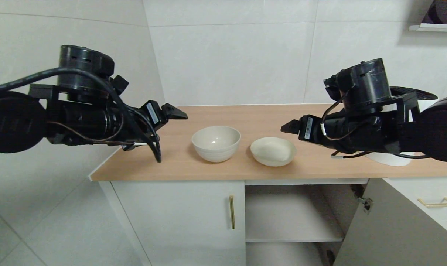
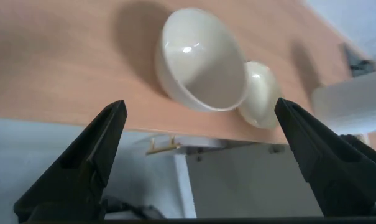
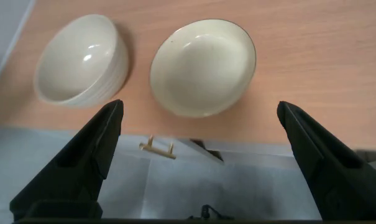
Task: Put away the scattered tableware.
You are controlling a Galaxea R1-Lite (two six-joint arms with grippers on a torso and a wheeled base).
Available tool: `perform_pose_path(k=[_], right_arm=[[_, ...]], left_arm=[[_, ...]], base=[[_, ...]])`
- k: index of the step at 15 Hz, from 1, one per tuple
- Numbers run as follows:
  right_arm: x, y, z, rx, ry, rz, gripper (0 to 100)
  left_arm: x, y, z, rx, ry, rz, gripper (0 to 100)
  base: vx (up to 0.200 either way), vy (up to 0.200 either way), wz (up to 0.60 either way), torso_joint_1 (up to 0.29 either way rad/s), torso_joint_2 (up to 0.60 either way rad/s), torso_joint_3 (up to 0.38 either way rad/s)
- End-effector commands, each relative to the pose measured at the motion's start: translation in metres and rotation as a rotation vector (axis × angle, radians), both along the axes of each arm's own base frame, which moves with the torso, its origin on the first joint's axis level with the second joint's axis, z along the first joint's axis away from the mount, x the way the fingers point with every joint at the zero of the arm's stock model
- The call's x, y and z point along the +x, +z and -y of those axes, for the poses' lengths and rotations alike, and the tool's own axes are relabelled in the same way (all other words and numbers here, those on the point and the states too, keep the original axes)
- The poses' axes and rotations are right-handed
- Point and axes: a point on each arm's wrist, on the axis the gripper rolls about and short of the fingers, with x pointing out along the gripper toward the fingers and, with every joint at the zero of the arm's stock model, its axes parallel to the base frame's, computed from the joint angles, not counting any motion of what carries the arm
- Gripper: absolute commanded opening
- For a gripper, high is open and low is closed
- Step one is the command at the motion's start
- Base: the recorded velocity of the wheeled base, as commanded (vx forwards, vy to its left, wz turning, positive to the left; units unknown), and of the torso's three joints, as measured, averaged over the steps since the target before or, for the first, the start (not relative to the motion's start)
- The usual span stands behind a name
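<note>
Two cream bowls stand side by side on the wooden countertop [image 1: 268,118]: a deeper ribbed bowl [image 1: 216,143] [image 2: 203,59] [image 3: 79,59] on the left and a shallower bowl [image 1: 273,150] [image 2: 260,94] [image 3: 203,65] on the right. My left gripper [image 1: 173,112] [image 2: 200,143] hovers open to the left of the deep bowl, above the counter's left part. To the right of the shallow bowl my right gripper [image 1: 290,127] [image 3: 200,146] hangs open. Both hold nothing.
Below the counter, a cabinet door [image 1: 393,225] on the right stands open, showing white shelves [image 1: 290,221]. The left cabinet door [image 1: 183,218] is closed, with a gold handle [image 1: 231,212]. A white object [image 1: 389,159] sits behind my right arm. Tiled walls bound the counter at the back and left.
</note>
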Motion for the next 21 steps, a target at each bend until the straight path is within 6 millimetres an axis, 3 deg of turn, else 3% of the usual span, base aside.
perform_pose_path(k=[1, 5, 11, 12, 18, 21], right_arm=[[0.017, -0.018, -0.001, -0.028, -0.022, -0.041, 100], [0.025, -0.026, 0.002, -0.041, -0.05, -0.053, 100], [0.024, -0.027, 0.002, -0.041, -0.049, -0.056, 100], [0.024, -0.026, 0.003, -0.04, -0.051, -0.055, 100], [0.025, -0.026, 0.002, -0.04, -0.051, -0.055, 100], [0.029, -0.033, 0.0, -0.053, -0.052, -0.068, 100]], left_arm=[[0.04, -0.046, 0.02, 0.051, 0.019, -0.117, 100], [0.066, -0.08, 0.031, 0.098, 0.075, -0.121, 100], [0.068, -0.081, 0.036, 0.088, 0.065, -0.096, 100], [0.067, -0.081, 0.036, 0.087, 0.065, -0.092, 0], [0.065, -0.075, 0.036, 0.08, 0.066, -0.079, 0], [0.055, -0.065, 0.032, 0.065, 0.047, -0.067, 0]], base=[[0.0, 0.0, 0.0, 0.0, 0.0, 0.0], [0.0, 0.0, 0.0, 0.0, 0.0, 0.0], [0.0, 0.0, 0.0, 0.0, 0.0, 0.0], [0.0, 0.0, 0.0, 0.0, 0.0, 0.0], [0.0, 0.0, 0.0, 0.0, 0.0, 0.0], [0.0, 0.0, 0.0, 0.0, 0.0, 0.0]])
